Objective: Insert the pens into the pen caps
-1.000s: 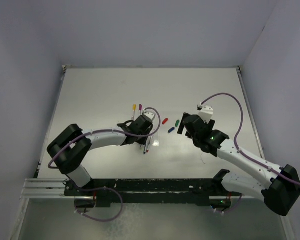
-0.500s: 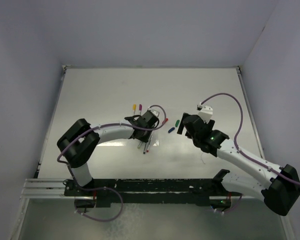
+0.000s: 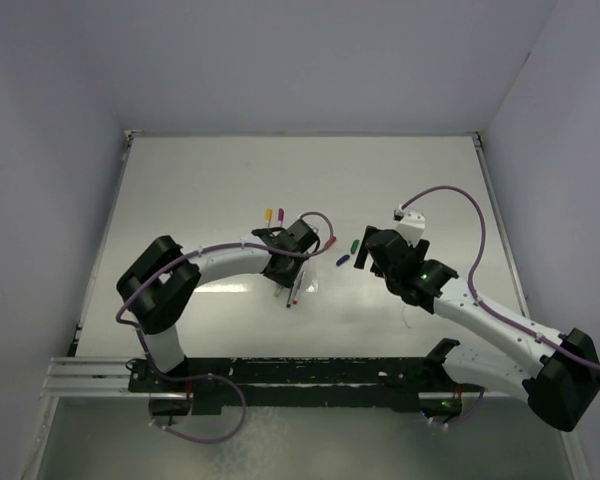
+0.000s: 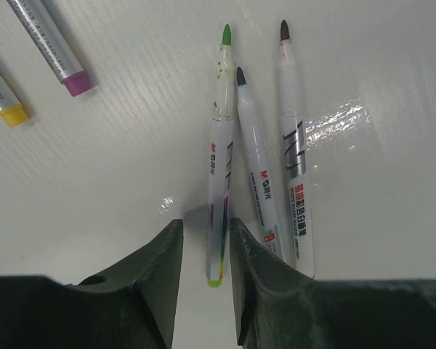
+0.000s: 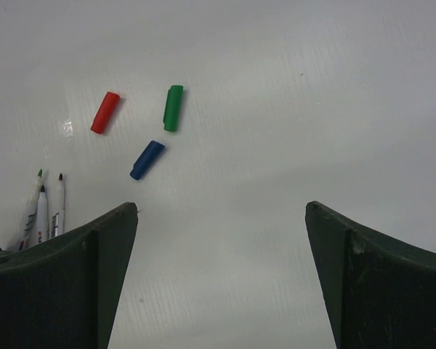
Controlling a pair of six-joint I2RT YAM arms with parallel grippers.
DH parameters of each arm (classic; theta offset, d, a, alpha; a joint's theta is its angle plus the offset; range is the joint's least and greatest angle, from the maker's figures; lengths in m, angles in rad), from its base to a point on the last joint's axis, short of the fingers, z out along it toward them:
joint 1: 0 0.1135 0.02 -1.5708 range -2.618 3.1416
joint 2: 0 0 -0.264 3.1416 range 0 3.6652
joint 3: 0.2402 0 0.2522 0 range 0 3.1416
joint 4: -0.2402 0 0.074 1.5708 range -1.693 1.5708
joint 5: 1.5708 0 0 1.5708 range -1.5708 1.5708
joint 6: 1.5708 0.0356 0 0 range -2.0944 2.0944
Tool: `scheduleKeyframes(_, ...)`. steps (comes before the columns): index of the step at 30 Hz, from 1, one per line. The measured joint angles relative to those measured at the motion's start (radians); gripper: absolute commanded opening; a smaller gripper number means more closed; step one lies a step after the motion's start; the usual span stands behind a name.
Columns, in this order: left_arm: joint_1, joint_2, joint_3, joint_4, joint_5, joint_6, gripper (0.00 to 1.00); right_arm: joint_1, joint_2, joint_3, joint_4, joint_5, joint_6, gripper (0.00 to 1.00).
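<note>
My left pincer (image 4: 203, 227) is partly open, astride the rear end of the green pen (image 4: 219, 160), which lies flat between the fingers, not clamped. The pen seems light, stiff and slippery; I would grip further forward, mid-barrel. My right pincer (image 5: 219, 207) is wide open, empty.

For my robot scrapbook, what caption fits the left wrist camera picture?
Left gripper straddling the end of the green-tipped pen, two other uncapped pens alongside.

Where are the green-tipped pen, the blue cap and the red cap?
green-tipped pen (image 4: 219, 156): left wrist view, mid-barrel.
blue cap (image 5: 147, 160): right wrist view, its middle.
red cap (image 5: 105, 113): right wrist view, its middle.
</note>
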Motion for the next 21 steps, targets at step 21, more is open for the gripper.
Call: scheduleKeyframes(21, 0.0, 0.056, 0.035, 0.094, 0.055, 0.023, 0.31, 0.0, -0.013, 0.0, 0.0, -0.001, -0.002, 1.0)
